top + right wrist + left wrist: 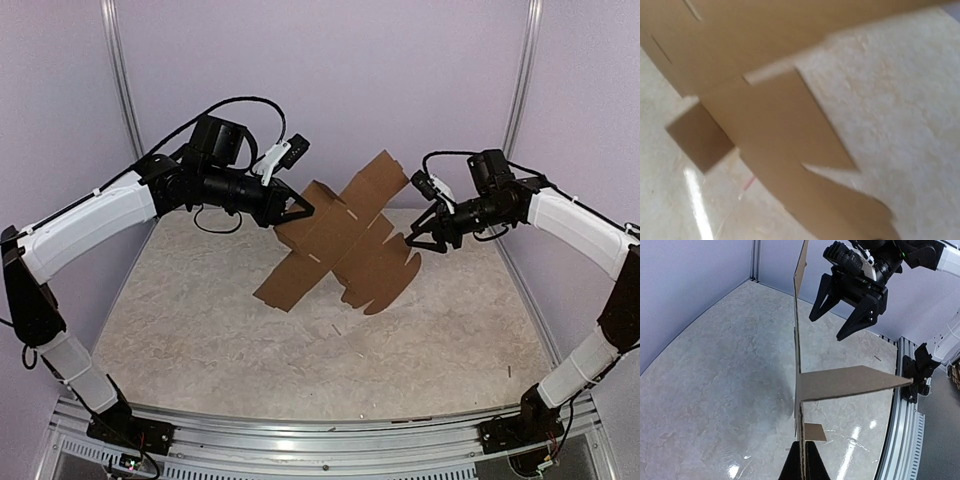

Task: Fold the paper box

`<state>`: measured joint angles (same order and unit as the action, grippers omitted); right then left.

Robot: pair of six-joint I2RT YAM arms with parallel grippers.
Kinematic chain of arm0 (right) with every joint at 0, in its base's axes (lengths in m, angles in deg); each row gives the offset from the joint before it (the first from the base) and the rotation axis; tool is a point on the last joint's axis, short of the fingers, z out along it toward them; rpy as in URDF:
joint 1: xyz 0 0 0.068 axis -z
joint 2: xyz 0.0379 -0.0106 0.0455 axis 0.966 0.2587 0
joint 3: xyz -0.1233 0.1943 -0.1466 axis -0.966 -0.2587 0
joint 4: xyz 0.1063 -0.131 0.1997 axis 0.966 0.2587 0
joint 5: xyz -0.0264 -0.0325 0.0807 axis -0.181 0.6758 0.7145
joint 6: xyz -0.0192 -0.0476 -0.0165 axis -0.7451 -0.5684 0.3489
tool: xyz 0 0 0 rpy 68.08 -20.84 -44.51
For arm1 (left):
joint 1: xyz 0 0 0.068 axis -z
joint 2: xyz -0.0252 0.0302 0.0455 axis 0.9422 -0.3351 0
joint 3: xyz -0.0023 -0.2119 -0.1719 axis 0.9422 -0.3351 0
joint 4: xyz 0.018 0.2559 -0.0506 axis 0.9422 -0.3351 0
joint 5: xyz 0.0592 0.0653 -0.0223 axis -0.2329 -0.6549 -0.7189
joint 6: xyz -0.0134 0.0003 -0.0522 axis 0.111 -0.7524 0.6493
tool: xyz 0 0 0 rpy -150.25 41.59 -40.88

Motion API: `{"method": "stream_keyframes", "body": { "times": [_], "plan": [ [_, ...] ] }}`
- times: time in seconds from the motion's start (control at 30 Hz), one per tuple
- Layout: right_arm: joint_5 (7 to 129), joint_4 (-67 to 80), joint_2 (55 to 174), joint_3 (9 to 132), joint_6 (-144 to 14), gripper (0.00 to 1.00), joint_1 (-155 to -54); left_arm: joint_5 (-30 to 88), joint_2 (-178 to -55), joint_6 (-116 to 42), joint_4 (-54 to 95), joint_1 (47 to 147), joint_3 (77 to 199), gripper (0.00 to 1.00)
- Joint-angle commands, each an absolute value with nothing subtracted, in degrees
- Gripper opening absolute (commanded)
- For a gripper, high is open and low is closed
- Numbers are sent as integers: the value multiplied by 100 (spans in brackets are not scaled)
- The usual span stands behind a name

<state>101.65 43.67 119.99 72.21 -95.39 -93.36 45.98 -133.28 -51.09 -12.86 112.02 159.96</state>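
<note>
Soft, even light is falling from above; glare is streaking the table in both wrist views; the box is showing blurred close-up.

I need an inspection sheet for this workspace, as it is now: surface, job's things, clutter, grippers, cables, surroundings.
surface: pale mottled table top, glossy in places.
job's things: paper box, an unfolded cross-shaped sheet, held in the air.
clutter: a few tiny specks.
grippers: left gripper shut on the sheet's edge; right gripper open beside it, not gripping.
cables: black cable loops above the left arm.
surroundings: pale walls, metal frame posts.
</note>
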Motion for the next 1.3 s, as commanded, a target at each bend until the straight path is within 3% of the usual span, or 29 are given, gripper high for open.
{"method": "stream_keyframes", "body": {
  "times": [0.0,0.37,0.53,0.87,1.27],
  "plan": [
    [10087,3985,12161,7471,-9372,59,-9616,5010,-13221,-4410,-681,11182,15745,0],
    [9965,3635,12028,7316,-9757,60,-9858,5421,-13000,-3878,-177,11058,15283,0],
    [10268,3684,12069,7235,-9836,47,-9988,5553,-12871,-3683,169,10921,15017,0],
    [10010,3638,11947,7275,-9905,5,-10121,5403,-12935,-3444,278,10796,14879,0],
    [9283,3758,11861,6991,-10368,8,-10728,5261,-13217,-2224,847,10454,14474,0]
  ]
}}
